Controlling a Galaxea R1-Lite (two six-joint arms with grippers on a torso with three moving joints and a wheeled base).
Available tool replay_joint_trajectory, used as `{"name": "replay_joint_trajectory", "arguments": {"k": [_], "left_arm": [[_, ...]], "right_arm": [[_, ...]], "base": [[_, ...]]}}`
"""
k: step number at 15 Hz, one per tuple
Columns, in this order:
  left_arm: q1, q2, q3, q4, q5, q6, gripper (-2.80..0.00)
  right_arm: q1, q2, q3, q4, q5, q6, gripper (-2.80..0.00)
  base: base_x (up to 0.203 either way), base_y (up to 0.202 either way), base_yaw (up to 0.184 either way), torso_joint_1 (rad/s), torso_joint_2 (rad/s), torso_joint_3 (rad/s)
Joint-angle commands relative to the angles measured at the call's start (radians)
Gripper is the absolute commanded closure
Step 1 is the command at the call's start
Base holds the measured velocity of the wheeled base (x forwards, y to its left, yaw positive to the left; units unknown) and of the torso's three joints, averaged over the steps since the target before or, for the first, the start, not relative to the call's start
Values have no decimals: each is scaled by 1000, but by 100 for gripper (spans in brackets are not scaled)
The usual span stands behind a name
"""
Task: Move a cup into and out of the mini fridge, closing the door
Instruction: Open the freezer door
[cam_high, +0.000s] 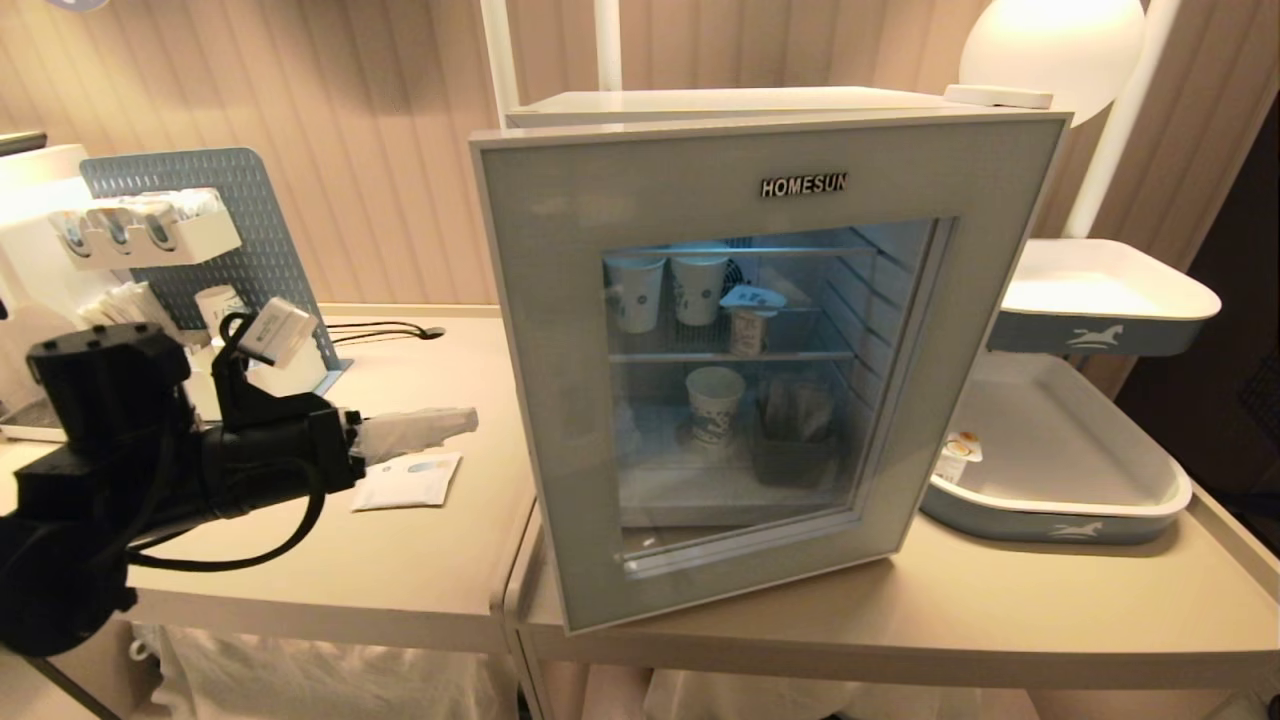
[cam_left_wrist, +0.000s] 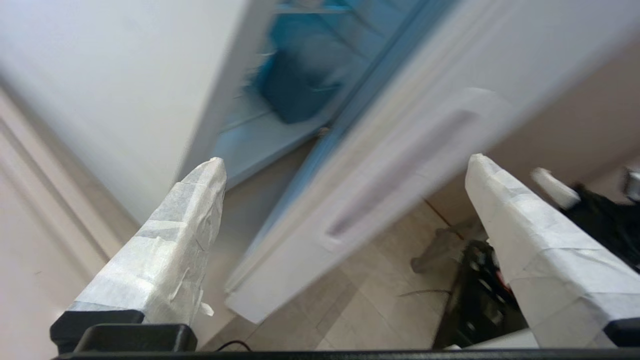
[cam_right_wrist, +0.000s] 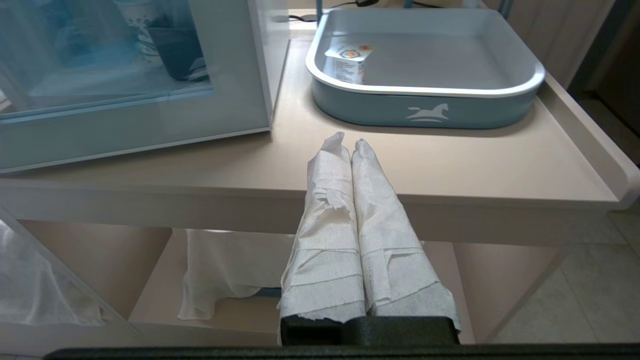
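Note:
The mini fridge (cam_high: 700, 105) stands on the beige table. Its door (cam_high: 560, 380), a grey frame around dark glass with "HOMESUN" at the top, hangs ajar. Through the glass the cup (cam_high: 746, 322), small and white with a flat lid, sits on the middle wire shelf beside white paper cups. My left gripper (cam_high: 452, 425) is open and empty, level with the fridge's left side. In the left wrist view, the left gripper (cam_left_wrist: 346, 159) faces the door edge (cam_left_wrist: 400, 150) and the gap to the fridge body (cam_left_wrist: 125, 75). My right gripper (cam_right_wrist: 350, 141) is shut and empty, parked in front of the table.
A grey-blue tray (cam_high: 1070, 525) right of the fridge holds a small tub (cam_high: 958, 458); a second tray (cam_high: 1100, 335) sits above it. Left of the fridge are a pegboard rack (cam_high: 210, 215), a flat white packet (cam_high: 408, 482) and a cable (cam_high: 380, 330).

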Motion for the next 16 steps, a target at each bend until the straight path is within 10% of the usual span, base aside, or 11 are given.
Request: {"name": "replay_joint_trajectory", "arguments": {"k": [1,16], "left_arm": [[-1,67,-40,11,32,-2,-280],[-103,123,-96,98,118,47,-280]], "right_arm": [[0,2,0,0,0,-1,0],[1,2,0,2,0,-1,0]], "base": [[0,0,0,0,0,0],[0,0,0,0,0,0]]}}
